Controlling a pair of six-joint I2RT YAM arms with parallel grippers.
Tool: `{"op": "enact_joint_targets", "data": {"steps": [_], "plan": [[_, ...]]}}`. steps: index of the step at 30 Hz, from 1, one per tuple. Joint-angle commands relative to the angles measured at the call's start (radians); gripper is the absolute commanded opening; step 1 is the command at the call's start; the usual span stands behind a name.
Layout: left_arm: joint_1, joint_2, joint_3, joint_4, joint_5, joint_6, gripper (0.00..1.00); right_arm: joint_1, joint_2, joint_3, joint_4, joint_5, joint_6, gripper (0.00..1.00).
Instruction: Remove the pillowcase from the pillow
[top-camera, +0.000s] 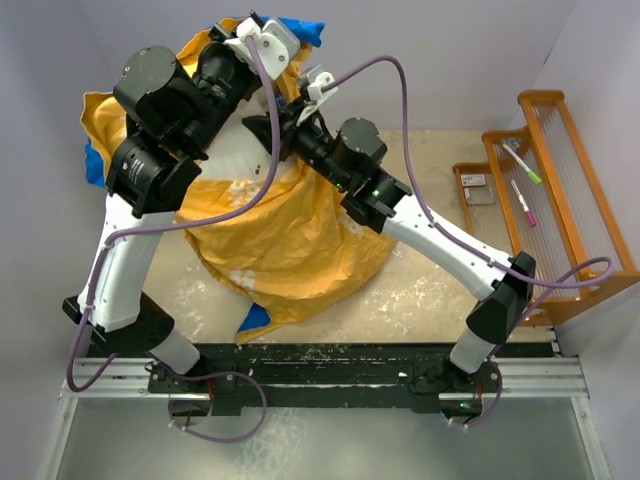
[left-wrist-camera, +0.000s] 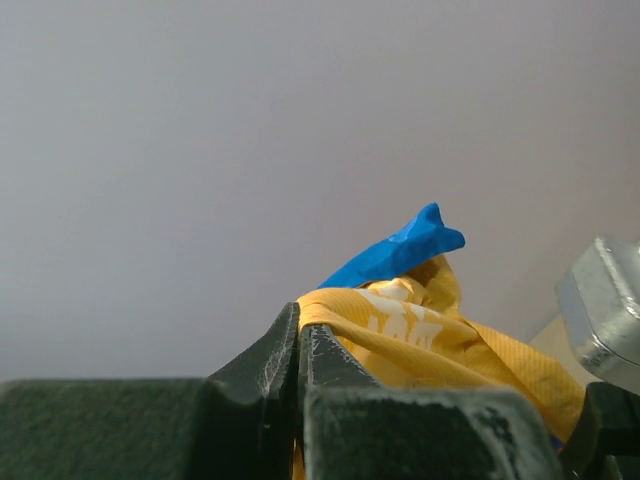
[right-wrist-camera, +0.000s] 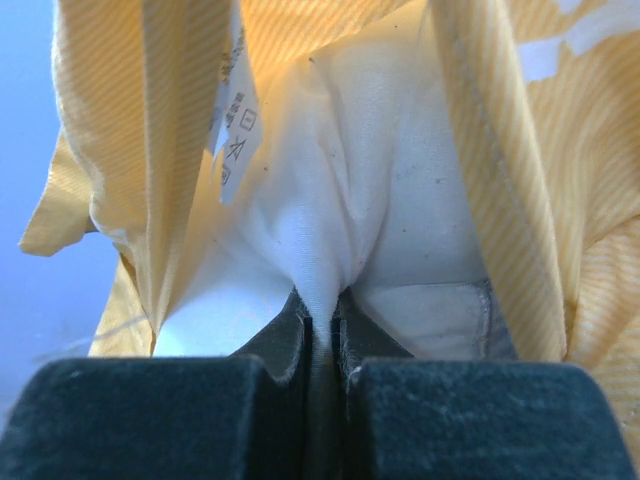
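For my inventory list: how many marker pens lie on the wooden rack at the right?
2. The green-tipped pen lies on the wooden rack; the pink-tipped pen lies just below it in the top view. More may be hidden.

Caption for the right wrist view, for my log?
Close-up of the right gripper shut on a fold of the white pillow, the yellow-orange inside of the pillowcase hanging around it.
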Motion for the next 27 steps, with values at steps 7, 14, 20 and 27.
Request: {"op": "enact_joint_targets", "data": {"steps": [7,14,20,27], "plan": [[-0.009,0.003,0.064,0.194,-0.02,0.013,0.0,0.119,-0.051,-0.101,0.104,-0.134,-0.042,0.0],[-0.009,0.038,0.048,0.231,-0.056,0.055,0.0,0.213,-0.061,-0.121,0.071,-0.094,-0.156,0.0],[0.013,0.083,0.032,0.286,-0.131,0.098,0.0,0.23,-0.158,-0.249,0.156,-0.069,-0.178,0.0],[0.154,0.181,0.074,0.246,-0.165,0.057,0.0,0.23,-0.321,-0.411,0.268,-0.015,-0.204,0.0]]}}
